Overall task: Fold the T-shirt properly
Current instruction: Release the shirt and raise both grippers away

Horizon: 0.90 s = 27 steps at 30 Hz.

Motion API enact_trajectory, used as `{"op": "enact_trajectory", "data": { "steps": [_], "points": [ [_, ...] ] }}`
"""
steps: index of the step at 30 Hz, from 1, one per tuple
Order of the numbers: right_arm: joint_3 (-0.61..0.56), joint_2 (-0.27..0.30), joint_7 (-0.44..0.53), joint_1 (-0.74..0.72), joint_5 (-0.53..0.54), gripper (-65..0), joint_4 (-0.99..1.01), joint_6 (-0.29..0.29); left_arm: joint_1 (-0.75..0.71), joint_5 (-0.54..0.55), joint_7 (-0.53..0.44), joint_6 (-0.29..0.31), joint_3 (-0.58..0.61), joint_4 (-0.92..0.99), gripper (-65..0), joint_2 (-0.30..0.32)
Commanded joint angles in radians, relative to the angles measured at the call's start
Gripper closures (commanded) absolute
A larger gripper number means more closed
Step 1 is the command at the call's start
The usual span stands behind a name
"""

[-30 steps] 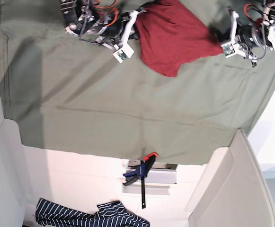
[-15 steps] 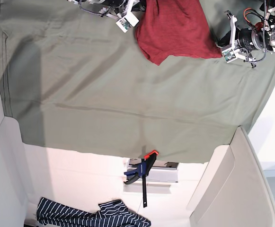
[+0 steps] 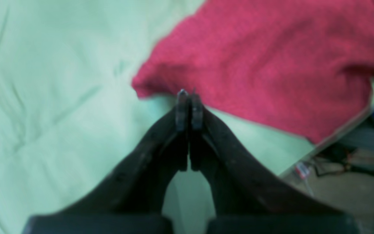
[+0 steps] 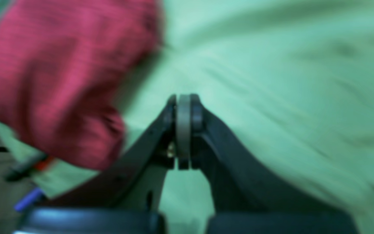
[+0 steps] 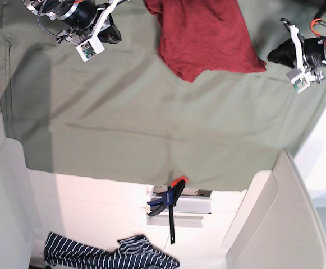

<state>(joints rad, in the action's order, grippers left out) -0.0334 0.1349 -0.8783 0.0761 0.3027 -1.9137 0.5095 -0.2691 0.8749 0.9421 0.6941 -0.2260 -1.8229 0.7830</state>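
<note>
T-shirt (image 5: 205, 35), dark red and bunched, lying at the far edge of the green cloth (image 5: 151, 123), with the left gripper (image 3: 187, 107) and right gripper (image 4: 183, 112) on either side, both closed and holding nothing.

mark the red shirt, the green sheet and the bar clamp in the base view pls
dark red T-shirt (image 5: 205, 33), base view, middle of the bunched fabric.
sage-green cloth sheet (image 5: 140, 123), base view, bare stretch below the shirt.
bar clamp (image 5: 168, 204), base view, blue handle beside the bar.
</note>
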Motion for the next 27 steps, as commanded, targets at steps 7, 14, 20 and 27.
{"op": "enact_trajectory", "data": {
  "steps": [7,14,20,27],
  "points": [
    [0.143,0.148,0.003,0.169,0.125,0.0,-0.165,0.002,-0.261,0.026,-0.006,0.004,-0.189,-0.155,0.0,0.015],
    [0.315,0.241,-0.017,0.48,0.222,0.0,-0.37,0.002,-0.574,0.048,0.013,0.004,-0.341,-0.269,0.0,0.009],
    [0.429,0.241,-0.056,0.684,0.297,0.0,-0.416,0.004,-0.77,0.022,0.012,0.004,-0.377,-0.279,0.0,-0.044],
    [0.452,0.241,-0.08,0.857,0.317,0.0,-0.37,0.003,-0.859,-0.042,-0.003,0.004,-0.376,-0.274,0.0,-0.142]
  ]
}}
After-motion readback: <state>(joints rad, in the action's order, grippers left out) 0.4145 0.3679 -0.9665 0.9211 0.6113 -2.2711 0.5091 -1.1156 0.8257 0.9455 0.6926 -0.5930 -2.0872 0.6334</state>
